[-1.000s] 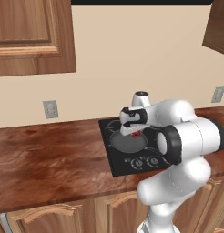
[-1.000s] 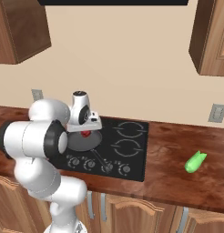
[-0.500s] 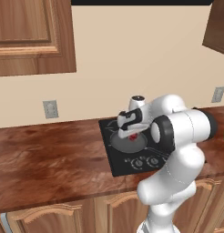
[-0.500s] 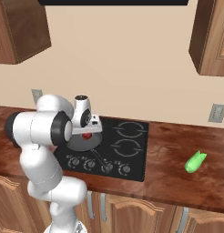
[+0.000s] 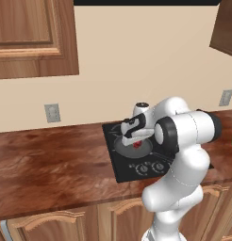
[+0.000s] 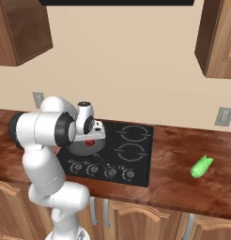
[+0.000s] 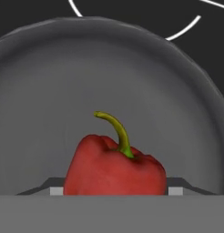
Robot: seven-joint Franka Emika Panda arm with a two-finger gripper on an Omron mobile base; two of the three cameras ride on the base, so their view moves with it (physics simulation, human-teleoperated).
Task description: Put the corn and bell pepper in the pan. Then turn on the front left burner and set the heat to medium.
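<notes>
The bell pepper (image 7: 114, 168) sits over the floor of the pan (image 7: 50, 91), stem up, between the two fingertips; whether the jaws clamp it or stand clear cannot be told. The pan rests on the front left burner of the cooktop (image 6: 136, 154). The gripper (image 5: 135, 141) hangs directly above the pan, pointing down. Compared with one second ago, the forearm has swung forward toward the pan, while the pepper and hand remain over the pan. The corn (image 6: 201, 166) lies on the counter (image 6: 183, 187), well to the right of the pan, unmoved.
</notes>
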